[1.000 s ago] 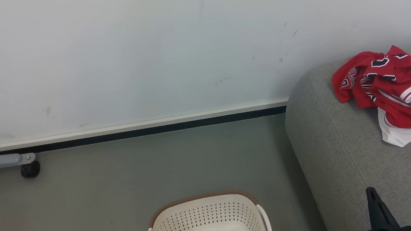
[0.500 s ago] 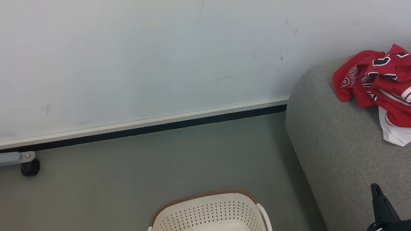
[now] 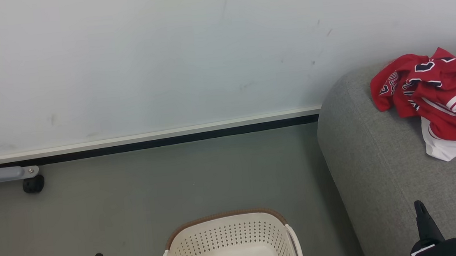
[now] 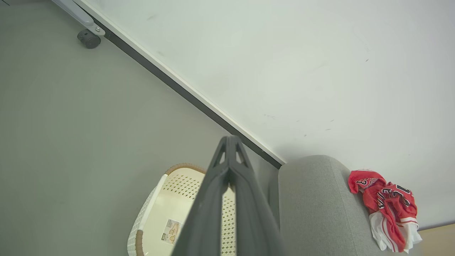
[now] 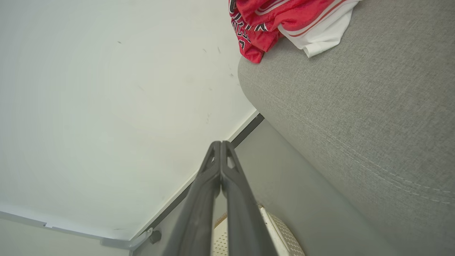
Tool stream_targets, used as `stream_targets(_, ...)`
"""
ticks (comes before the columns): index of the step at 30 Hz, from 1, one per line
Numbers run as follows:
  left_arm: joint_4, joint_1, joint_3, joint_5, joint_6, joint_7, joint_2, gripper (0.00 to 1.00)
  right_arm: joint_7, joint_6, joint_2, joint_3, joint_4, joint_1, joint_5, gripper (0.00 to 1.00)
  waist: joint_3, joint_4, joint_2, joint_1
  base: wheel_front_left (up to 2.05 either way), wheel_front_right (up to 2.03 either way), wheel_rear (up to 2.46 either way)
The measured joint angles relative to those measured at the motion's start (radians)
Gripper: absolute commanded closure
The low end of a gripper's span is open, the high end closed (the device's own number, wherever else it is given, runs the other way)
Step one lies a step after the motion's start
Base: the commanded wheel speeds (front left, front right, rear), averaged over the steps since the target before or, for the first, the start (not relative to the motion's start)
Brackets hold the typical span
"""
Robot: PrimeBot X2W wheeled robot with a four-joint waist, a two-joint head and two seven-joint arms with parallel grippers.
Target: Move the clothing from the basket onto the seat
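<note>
Clothing [image 3: 431, 97] on the seat [image 3: 381, 180], basket [image 3: 229, 235] beside
Our left gripper [image 4: 230, 139], right gripper [image 5: 220, 143]: fingers pressed together; castor [image 3: 33, 184] by wall [image 3: 164, 59]

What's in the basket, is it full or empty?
Empty, as far as shown: the basket has a bare floor with just a sticker. The clothing lies on the seat.

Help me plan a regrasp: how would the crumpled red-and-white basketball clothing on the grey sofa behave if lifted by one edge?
Probably floppy: the red-and-white basketball clothing lies in soft folds on the grey woven-fabric sofa, so it should drape and unfold. The fabric looks thin, so probably light. Being bunched, one pinch may lift part and trail the rest.
</note>
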Motion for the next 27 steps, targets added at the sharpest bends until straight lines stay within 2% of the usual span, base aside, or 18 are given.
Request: stream_targets(27,0.04,-0.071,0.06,-0.304,-0.061,0.083,-0.029,1.0,0.082,0.058,0.038,-0.091,0.042,-0.041,0.299,1.0,0.011,0.003,-0.0001,0.0,0.0,0.0,0.0)
